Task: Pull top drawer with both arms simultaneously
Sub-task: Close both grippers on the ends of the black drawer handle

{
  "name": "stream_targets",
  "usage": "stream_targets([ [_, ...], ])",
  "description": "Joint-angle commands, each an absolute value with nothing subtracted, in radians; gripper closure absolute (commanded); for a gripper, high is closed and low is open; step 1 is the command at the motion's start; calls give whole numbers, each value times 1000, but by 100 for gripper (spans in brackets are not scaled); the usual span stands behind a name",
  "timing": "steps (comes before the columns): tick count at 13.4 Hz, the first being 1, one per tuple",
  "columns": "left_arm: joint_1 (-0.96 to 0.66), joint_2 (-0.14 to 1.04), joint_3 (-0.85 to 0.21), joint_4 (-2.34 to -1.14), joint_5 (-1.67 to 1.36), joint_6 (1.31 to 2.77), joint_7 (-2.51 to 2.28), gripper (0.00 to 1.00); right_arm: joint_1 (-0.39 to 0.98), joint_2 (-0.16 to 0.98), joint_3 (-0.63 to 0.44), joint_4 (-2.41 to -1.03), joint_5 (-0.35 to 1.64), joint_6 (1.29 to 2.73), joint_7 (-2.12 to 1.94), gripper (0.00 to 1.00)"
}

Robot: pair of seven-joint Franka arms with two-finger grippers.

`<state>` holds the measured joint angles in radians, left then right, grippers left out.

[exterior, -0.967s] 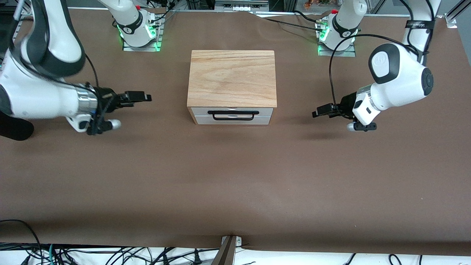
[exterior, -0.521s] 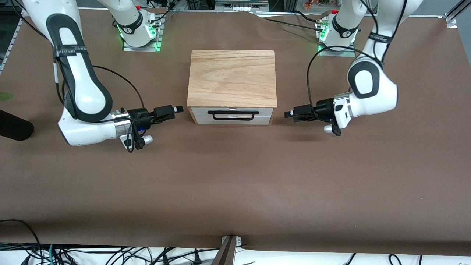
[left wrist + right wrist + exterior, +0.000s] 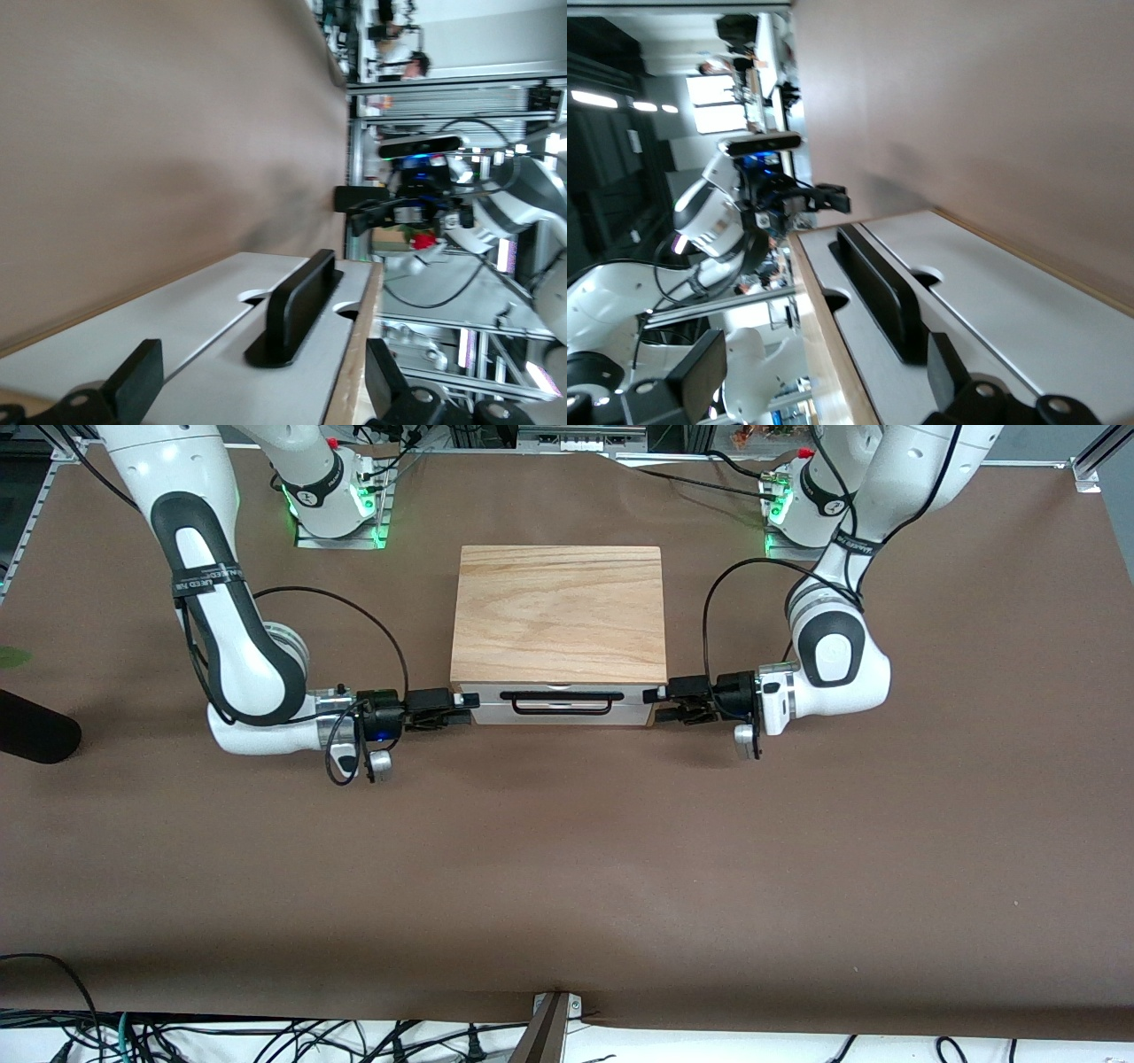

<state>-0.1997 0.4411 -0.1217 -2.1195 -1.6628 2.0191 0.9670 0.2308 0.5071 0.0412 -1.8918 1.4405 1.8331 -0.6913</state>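
The top drawer (image 3: 620,692) is shut in the wood-topped cabinet (image 3: 558,611); its white front carries a black bar handle (image 3: 555,702), and its inside is hidden. My right gripper (image 3: 467,701) is open at the drawer front's end toward the right arm's end of the table. My left gripper (image 3: 660,694) is open at the other end. In the left wrist view the left gripper (image 3: 264,390) has a finger on each side of the drawer front (image 3: 226,390), with the handle (image 3: 297,305) ahead. The right wrist view shows the right gripper (image 3: 822,372), drawer front (image 3: 864,363) and handle (image 3: 877,292) likewise.
A second white front panel (image 3: 558,716) lies under the top drawer. The cabinet stands on a brown table (image 3: 567,868). The arm bases (image 3: 332,500) (image 3: 811,505) stand farther from the front camera than the cabinet. Cables lie along the table's near edge (image 3: 266,1036).
Both arms have swung in from the table's ends toward the cabinet. Both grippers have gone from well clear of it to the two ends of the drawer front.
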Motion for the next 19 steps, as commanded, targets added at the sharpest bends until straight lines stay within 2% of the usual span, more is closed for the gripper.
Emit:
stream_targets([
  [1,-222,503,-118,-2092,-1761,1962,1099,0,271,535,38,-1928,1572,1850,-884,0],
  [4,-239,538,-117,-2063,-1799,1959,1163,4,275,603,40,-1927,1634,1836,-1032,2],
  [8,-250,560,-118,-2025,-1819,1947,1167,26,305,615,38,-1924,1683,1838,-1046,10],
  [9,-252,563,-117,-2025,-1831,1947,1183,36,311,632,38,-1921,1695,1838,-1067,15],
  [10,-256,575,-118,-2025,-1860,1945,1219,38,314,644,40,-1921,1709,1833,-1106,22],
  [11,-268,589,-118,-2025,-1879,1945,1283,43,316,653,40,-1922,1710,1821,-1130,26],
  [12,-270,598,-118,-2025,-1884,1945,1316,43,316,657,38,-1924,1710,1807,-1137,30],
  [13,-271,601,-118,-2025,-1884,1945,1318,42,314,660,38,-1925,1709,1799,-1137,42],
  [14,-272,604,-118,-2026,-1884,1941,1316,42,314,660,38,-1927,1709,1799,-1137,51],
  [16,-272,614,-117,-2032,-1887,1911,1319,45,316,661,38,-1925,1709,1799,-1137,59],
  [17,-272,614,-118,-2036,-1888,1901,1319,52,316,661,38,-1924,1709,1799,-1137,62],
  [19,-272,609,-121,-2040,-1891,1893,1319,55,314,660,38,-1922,1709,1799,-1137,77],
])
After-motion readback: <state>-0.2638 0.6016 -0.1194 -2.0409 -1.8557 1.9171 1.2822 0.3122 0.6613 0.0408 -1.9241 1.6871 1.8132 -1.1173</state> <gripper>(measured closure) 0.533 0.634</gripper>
